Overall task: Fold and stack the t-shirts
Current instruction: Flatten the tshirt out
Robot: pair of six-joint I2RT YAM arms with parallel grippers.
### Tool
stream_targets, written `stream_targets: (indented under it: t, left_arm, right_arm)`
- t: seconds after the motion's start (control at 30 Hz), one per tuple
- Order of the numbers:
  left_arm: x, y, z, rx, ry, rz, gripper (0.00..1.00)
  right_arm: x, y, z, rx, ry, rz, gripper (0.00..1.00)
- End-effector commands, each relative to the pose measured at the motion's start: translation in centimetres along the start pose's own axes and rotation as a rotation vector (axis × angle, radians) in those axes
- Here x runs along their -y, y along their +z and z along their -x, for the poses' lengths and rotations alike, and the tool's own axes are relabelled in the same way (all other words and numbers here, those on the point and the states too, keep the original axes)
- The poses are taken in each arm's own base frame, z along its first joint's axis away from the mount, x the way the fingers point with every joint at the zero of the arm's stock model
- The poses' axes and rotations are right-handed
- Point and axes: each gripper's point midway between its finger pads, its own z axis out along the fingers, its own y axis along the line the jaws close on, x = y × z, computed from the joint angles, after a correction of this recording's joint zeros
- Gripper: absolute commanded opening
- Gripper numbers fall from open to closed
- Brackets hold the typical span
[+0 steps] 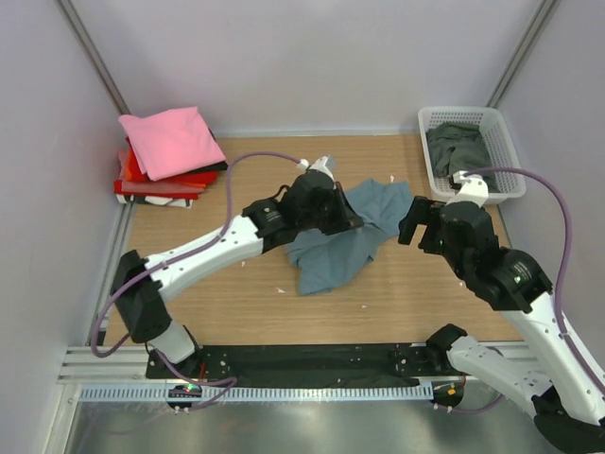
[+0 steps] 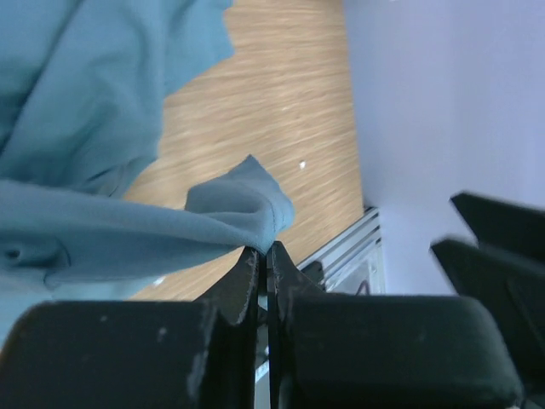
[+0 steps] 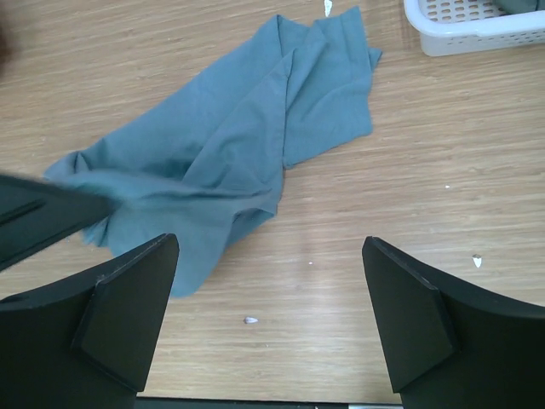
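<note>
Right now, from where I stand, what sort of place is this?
Probably a robot test booth set up for laundry practice, not a home: plain walls box in a wooden table, a left arm and right arm are bolted at its edge, and folded t-shirts sit stacked in a corner.

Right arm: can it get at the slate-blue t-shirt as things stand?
Probably yes. The right end effector hangs open just beside the slate-blue t-shirt, with only bare table between them. The left end effector pinches its opposite end only.
</note>
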Motion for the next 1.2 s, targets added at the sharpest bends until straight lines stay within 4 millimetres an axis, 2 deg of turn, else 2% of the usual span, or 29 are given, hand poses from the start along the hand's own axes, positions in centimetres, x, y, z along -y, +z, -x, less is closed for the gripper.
stream_targets:
  t: [0.0, 0.07, 0.1, 0.13, 0.17, 0.27, 0.33, 0.37, 0.43, 0.47, 0.53, 0.57, 0.63, 0.67, 0.73, 0.77, 0.83, 0.93, 1.07, 1.17]
  left_arm:
    - [5.3, 2.8, 1.2, 0.009, 0.009, -0.166, 0.03]
    - [5.5, 4.8, 0.4, -0.040, 0.027, -0.172, 0.12]
    - [4.3, 6.7, -0.7, -0.072, 0.026, -0.138, 0.13]
    - [4.0, 7.3, -1.1, -0.089, 0.029, -0.134, 0.14]
    - [3.9, 7.6, -1.4, -0.100, 0.035, -0.134, 0.13]
    - [2.8, 8.3, -2.4, -0.125, 0.050, -0.113, 0.12]
    - [1.9, 8.3, -2.7, -0.127, 0.071, -0.096, 0.12]
    - [0.6, 8.4, -3.6, -0.148, 0.076, -0.070, 0.07]
    - [-0.7, 7.9, -4.4, -0.166, 0.088, -0.052, 0.02]
    - [-2.8, 8.0, -5.7, -0.189, 0.087, -0.012, 0.00]
    - [-4.4, 7.7, -6.6, -0.196, 0.088, 0.009, 0.00]
    - [-6.0, 7.2, -7.6, -0.202, 0.087, 0.026, 0.00]
    - [-7.2, 6.3, -7.9, -0.189, 0.087, 0.041, 0.00]
    - [-9.1, 6.0, -8.9, -0.201, 0.087, 0.074, 0.00]
    - [-10.3, 5.5, -9.3, -0.197, 0.087, 0.096, 0.00]
    - [-11.3, 5.2, -9.8, -0.202, 0.087, 0.115, 0.00]
    - [-12.0, 5.1, -10.2, -0.209, 0.084, 0.125, 0.00]
    - [-12.6, 5.2, -10.8, -0.228, 0.082, 0.134, 0.00]
    - [-12.6, 5.4, -11.0, -0.236, 0.082, 0.135, 0.00]
    - [-12.6, 5.4, -10.8, -0.229, 0.083, 0.138, 0.00]
  right_arm:
    - [0.9, -1.2, 0.2, 0.018, 0.000, -0.005, 0.96]
    - [0.2, -0.8, -1.1, -0.015, -0.005, 0.040, 0.96]
    - [0.0, -0.7, -1.7, -0.028, -0.007, 0.059, 0.96]
    - [-0.3, -0.5, -2.0, -0.033, -0.005, 0.075, 0.95]
    - [-0.2, 0.1, -3.4, -0.065, -0.004, 0.071, 0.95]
    - [-0.2, 1.1, -4.6, -0.075, 0.044, 0.063, 0.96]
    - [0.1, 2.0, -5.4, -0.080, 0.071, 0.032, 0.98]
    - [-0.1, 2.4, -5.7, -0.086, 0.087, 0.027, 0.99]
    - [-0.5, 3.5, -6.2, -0.101, 0.113, 0.018, 1.00]
    - [-0.6, 4.0, -6.7, -0.113, 0.118, 0.013, 1.00]
    - [-1.2, 4.8, -7.2, -0.134, 0.159, 0.009, 1.00]
    - [-1.3, 5.5, -7.9, -0.160, 0.160, -0.009, 1.00]
    - [-1.8, 6.1, -8.3, -0.175, 0.197, -0.005, 1.00]
    - [-2.0, 6.3, -8.6, -0.183, 0.207, -0.005, 1.00]
    - [-2.5, 6.8, -9.0, -0.183, 0.241, 0.017, 1.00]
    - [-2.7, 7.0, -10.0, -0.207, 0.247, 0.026, 1.00]
    - [-3.4, 7.6, -10.5, -0.224, 0.274, 0.052, 1.00]
    - [-3.9, 8.3, -12.5, -0.291, 0.287, 0.056, 1.00]
    - [-2.7, 9.1, -15.0, -0.326, 0.299, -0.001, 0.99]
    - [-1.8, 9.4, -16.3, -0.329, 0.292, -0.023, 0.92]
